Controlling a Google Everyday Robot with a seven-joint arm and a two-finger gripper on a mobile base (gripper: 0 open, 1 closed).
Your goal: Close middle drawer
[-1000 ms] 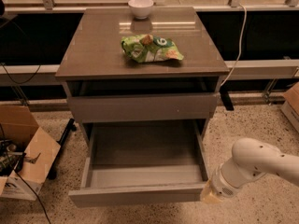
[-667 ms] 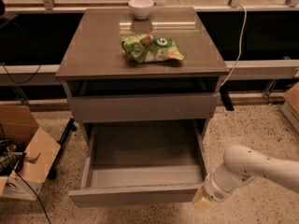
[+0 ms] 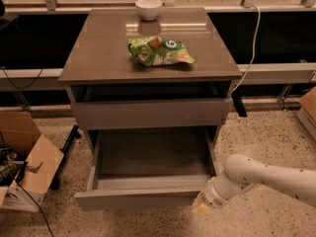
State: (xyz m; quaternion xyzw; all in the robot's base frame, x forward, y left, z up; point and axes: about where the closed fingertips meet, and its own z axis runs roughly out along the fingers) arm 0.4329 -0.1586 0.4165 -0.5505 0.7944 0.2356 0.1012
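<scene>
While middle drawer [image 3: 133,199] stands pulled out, gripper [image 3: 201,209] at front's right corner, jaws pressed together.

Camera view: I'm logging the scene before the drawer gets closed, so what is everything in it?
cabinet: one, grey-brown, centre
bowl: one, white, rear of cabinet top
snack bag: one, green, middle of cabinet top
upper drawer: one, grey, under the top
middle drawer: one, grey, pulled out below
cardboard box: one, brown, floor left
cable: one, white, right of cabinet
arm: one, white, lower right
tool: one, pale, by middle drawer's front right corner
</scene>
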